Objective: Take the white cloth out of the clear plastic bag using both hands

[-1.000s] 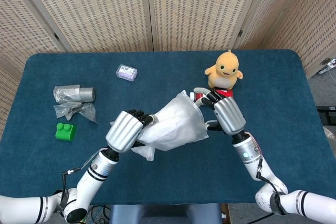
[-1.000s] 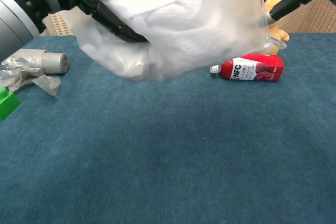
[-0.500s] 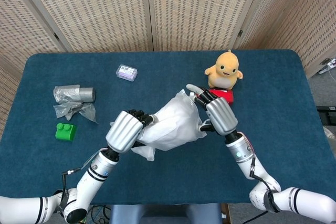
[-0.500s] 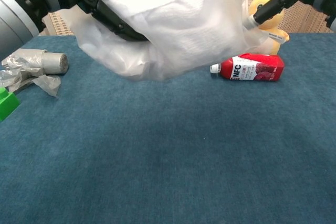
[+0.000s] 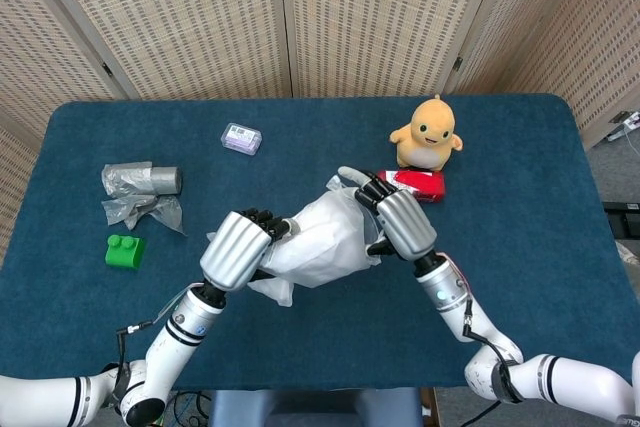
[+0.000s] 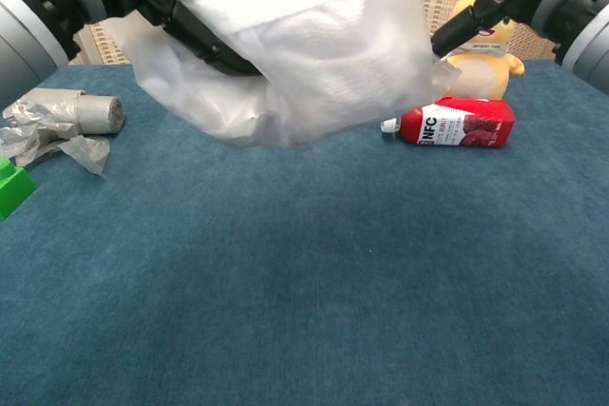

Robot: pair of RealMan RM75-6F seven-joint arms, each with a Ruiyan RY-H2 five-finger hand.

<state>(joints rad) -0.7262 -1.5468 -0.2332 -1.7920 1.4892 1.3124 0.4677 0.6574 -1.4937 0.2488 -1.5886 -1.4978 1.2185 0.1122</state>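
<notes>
White cloth [image 6: 324, 35] is sitting inside the clear plastic bag [image 5: 325, 237], hanging above mid-table, left hand [image 5: 238, 247] gripping the bag's closed end, right hand [image 5: 400, 222] apparently reaching into the mouth, grasp unclear; bag may be slipping free if the pull drags both.

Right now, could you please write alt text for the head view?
Two robot hands hold a clear plastic bag containing white cloth above a blue table: left hand gripping one end, right hand at the other. A yellow plush toy sits behind.
</notes>
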